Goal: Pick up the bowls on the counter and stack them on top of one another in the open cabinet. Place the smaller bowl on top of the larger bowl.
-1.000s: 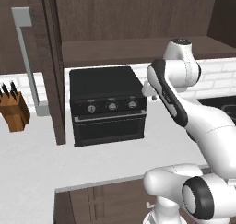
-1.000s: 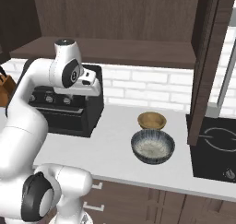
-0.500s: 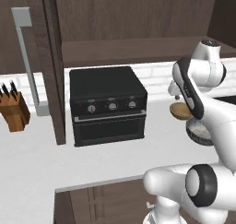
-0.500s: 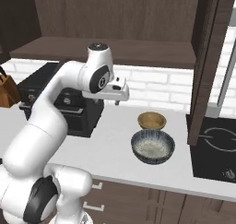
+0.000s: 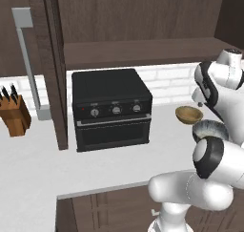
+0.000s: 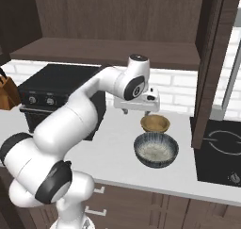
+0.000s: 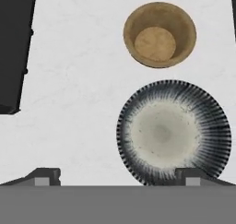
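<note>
Two bowls sit side by side on the white counter (image 6: 113, 152). The smaller one is a plain tan bowl (image 6: 155, 123) (image 5: 188, 114) (image 7: 159, 34), nearer the brick wall. In front of it stands the larger bowl (image 6: 156, 149) (image 5: 209, 129) (image 7: 174, 132), dark blue with radiating stripes and a pale inside. My gripper (image 6: 135, 112) (image 7: 120, 177) hangs open above the counter, pointing down, just left of both bowls and touching neither; the right fingertip (image 7: 193, 174) overlaps the large bowl's rim in the hand view. The open cabinet's bare shelf (image 6: 103, 53) (image 5: 143, 52) runs above.
A black toaster oven (image 5: 112, 107) (image 6: 52, 89) stands on the counter left of the bowls. The cabinet's doors (image 5: 50, 68) (image 6: 209, 68) hang open on either side. A knife block (image 5: 14, 114) is at far left and a black cooktop (image 6: 219, 148) at right.
The arm has swung right, from in front of the toaster oven to above the counter beside the bowls. The gripper stayed open; the bowls have not moved.
</note>
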Controlling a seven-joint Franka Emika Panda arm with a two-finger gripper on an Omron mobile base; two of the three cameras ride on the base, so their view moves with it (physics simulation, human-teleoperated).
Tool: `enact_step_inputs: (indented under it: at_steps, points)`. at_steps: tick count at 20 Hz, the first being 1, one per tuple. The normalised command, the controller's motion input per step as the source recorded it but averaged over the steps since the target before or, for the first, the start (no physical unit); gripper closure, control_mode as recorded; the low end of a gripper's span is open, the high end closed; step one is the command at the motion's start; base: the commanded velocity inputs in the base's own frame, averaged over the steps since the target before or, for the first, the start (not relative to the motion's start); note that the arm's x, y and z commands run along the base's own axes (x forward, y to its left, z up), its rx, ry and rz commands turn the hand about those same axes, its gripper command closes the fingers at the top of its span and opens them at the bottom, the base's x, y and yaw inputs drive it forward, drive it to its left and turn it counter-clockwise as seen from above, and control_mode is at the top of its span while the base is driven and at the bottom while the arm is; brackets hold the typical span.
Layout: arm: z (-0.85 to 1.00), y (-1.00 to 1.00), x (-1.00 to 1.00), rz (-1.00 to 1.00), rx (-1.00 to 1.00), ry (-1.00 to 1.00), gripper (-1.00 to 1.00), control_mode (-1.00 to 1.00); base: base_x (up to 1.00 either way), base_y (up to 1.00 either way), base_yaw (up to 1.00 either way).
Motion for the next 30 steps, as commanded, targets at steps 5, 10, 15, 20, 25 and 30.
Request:
enact_step_inputs:
  at_steps: [5,10,15,20,25,30]
  points:
    - [-0.53,-0.23,0.5,0.13,0.0,0.05,-1.0,-1.0,0.0,0.0,0.0]
    - [-0.44,0.0,0.4,0.12,0.0,0.0,-1.0,-1.0,0.0,0.0,0.0]
    - [-0.43,0.0,0.32,0.08,0.0,0.0,-1.0,-1.0,0.0,0.0,0.0]
    - [-0.41,0.01,0.18,0.03,0.0,0.0,-1.0,-1.0,0.0,0.0,0.0]
    - [-0.26,0.01,0.09,0.0,-0.01,0.06,-1.0,-1.0,0.0,0.0,0.0]
    - [-0.17,0.01,0.09,0.0,-0.13,-0.06,-1.0,-1.0,0.0,0.0,0.0]
